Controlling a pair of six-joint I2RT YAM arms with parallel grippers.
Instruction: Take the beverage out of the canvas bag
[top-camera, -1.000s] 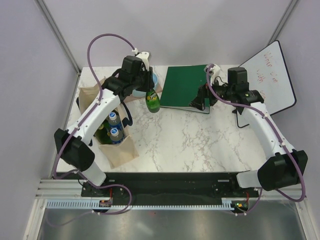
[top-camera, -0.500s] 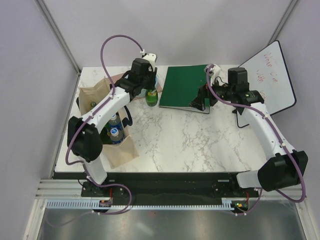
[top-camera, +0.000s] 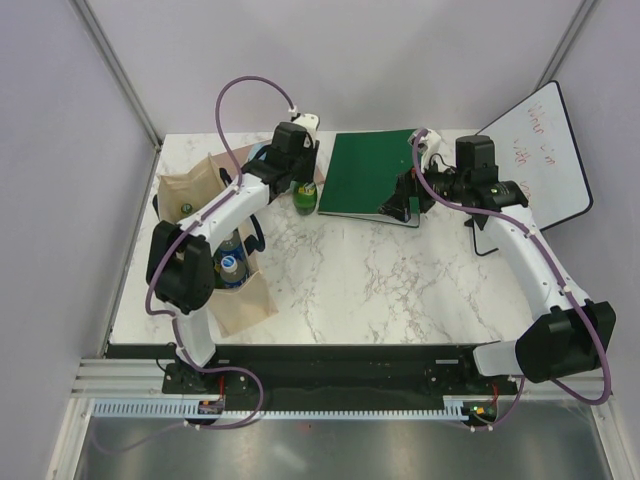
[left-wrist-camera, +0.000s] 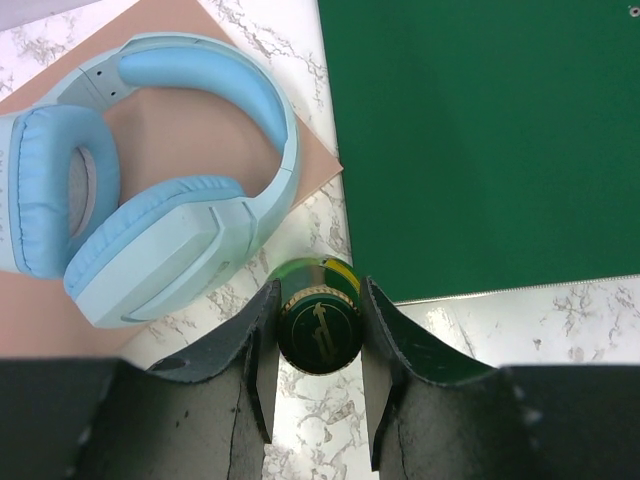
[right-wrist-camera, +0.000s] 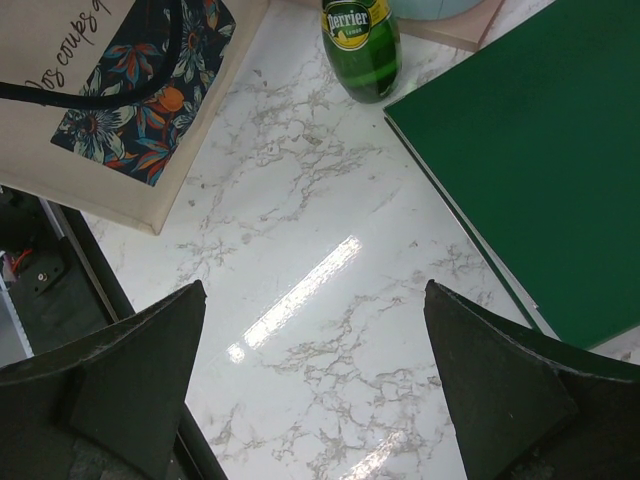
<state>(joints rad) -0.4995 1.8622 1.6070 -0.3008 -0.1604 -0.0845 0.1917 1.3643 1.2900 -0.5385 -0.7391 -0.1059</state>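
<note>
Left end effector (left-wrist-camera: 320, 305) clamped on the cap of the beverage (top-camera: 305, 197) (a green Perrier bottle), which stands on the table (top-camera: 400, 290) at two o'clock from the canvas bag (top-camera: 243, 308); right end effector (right-wrist-camera: 315, 300) gapes wide, holding nothing

Each arm is built of white tubular links joined by bulky black joint housings: the left arm (top-camera: 215, 212) and the right arm (top-camera: 533, 255) alike. A purple cable (top-camera: 243, 85) loops off the left arm, and another (top-camera: 418, 172) runs along the right arm. The left end effector (left-wrist-camera: 319, 300) has matte black fingers (left-wrist-camera: 245, 380) with scuffed, grey-speckled edges. The right end effector (right-wrist-camera: 312, 290) has the same.
</note>
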